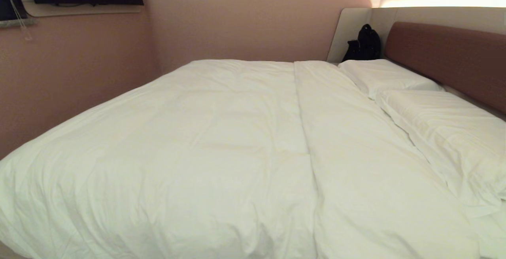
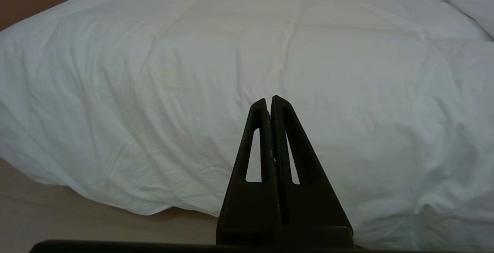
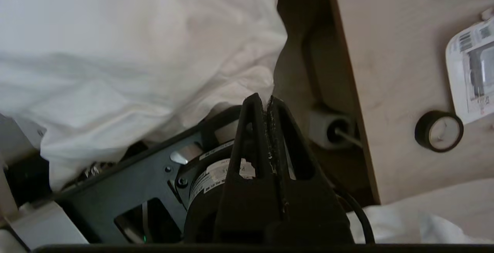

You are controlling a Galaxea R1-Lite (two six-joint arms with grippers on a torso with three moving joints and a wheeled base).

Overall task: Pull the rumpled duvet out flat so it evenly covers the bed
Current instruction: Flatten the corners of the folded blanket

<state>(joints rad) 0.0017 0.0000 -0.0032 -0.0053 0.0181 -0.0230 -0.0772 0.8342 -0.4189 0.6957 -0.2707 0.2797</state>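
Across the bed (image 1: 454, 49), the duvet (image 1: 205, 140) lies creased.

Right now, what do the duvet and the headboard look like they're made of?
The duvet looks like matte white woven cotton or a similar fabric over soft filling: fine creases and puffy, rounded folds. The headboard looks padded and covered in reddish-brown fabric or faux leather: smooth, dull, with rounded edges; which one can't be told.

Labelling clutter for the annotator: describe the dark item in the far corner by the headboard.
Start at the reddish-brown headboard along the bed's right side. Follow it to its far end, where a black bag leans upright in the pale grey surround's corner, behind the farther pillow. It is the only dark object against white bedding.
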